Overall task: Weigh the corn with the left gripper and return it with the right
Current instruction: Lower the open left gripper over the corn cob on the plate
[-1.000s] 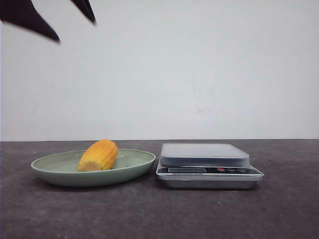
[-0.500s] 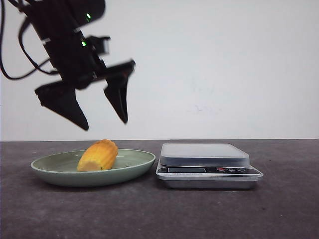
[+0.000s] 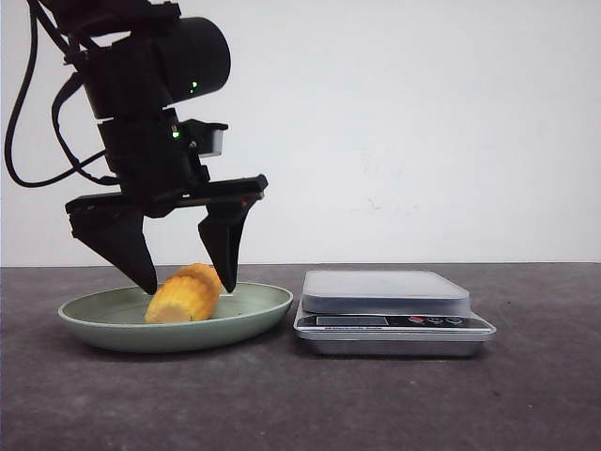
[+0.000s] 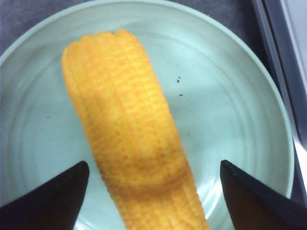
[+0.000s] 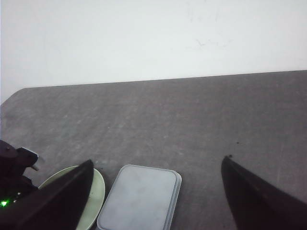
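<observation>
Corn (image 3: pixel 186 293) lies on its side in green plate (image 3: pixel 254 310), left of scale (image 3: pixel 390 310) on the surface. Left hand (image 3: pixel 188 282) is spread wide, one fingertip (image 3: pixel 143 272) either side of the corn, straddling it, not touching. Right hand (image 5: pixel 153 191) is raised well apart, fingers wide, holding nothing.

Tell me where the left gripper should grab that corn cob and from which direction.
Grip the corn across its middle, coming straight down from above. It lies on its side in the green plate, and the open left gripper already straddles it, one finger on each long side, so closing should pinch its rounded flanks.
</observation>
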You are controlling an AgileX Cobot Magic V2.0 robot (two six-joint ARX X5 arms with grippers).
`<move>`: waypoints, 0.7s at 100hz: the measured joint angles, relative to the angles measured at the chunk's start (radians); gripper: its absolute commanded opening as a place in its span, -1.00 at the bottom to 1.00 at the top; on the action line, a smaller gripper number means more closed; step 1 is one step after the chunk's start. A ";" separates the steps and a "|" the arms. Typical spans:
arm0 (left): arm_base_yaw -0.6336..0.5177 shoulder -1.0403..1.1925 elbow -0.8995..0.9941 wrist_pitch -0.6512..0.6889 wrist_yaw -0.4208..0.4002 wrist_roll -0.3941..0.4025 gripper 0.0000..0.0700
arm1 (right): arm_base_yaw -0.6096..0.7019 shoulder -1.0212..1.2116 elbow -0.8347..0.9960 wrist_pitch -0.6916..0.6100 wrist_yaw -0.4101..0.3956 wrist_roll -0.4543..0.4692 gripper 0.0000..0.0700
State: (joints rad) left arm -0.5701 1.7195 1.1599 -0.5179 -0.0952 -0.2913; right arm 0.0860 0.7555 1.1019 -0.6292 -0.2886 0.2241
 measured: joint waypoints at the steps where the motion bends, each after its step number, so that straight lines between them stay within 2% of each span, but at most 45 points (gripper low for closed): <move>1: 0.000 0.000 0.000 0.001 -0.001 0.000 0.28 | 0.000 0.000 0.000 0.000 0.000 0.000 0.54; 6: 0.000 0.000 0.000 0.010 -0.004 0.000 0.09 | 0.000 -0.003 0.000 -0.005 0.000 -0.002 0.54; 40: 0.000 0.035 0.000 0.027 -0.006 -0.001 0.13 | 0.000 -0.005 0.000 -0.010 0.000 -0.008 0.54; 53: 0.000 0.061 0.000 0.018 -0.006 -0.001 0.08 | 0.000 -0.005 0.000 -0.010 0.000 -0.008 0.54; 59: 0.000 0.063 0.000 0.014 -0.006 -0.001 -0.11 | 0.000 -0.005 0.000 -0.010 0.000 -0.008 0.54; 70: 0.000 0.063 0.000 0.020 -0.008 -0.001 -0.70 | 0.000 -0.005 0.000 -0.010 0.000 -0.009 0.54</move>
State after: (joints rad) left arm -0.5701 1.7824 1.1599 -0.4976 -0.1028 -0.2924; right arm 0.0860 0.7506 1.1023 -0.6392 -0.2886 0.2153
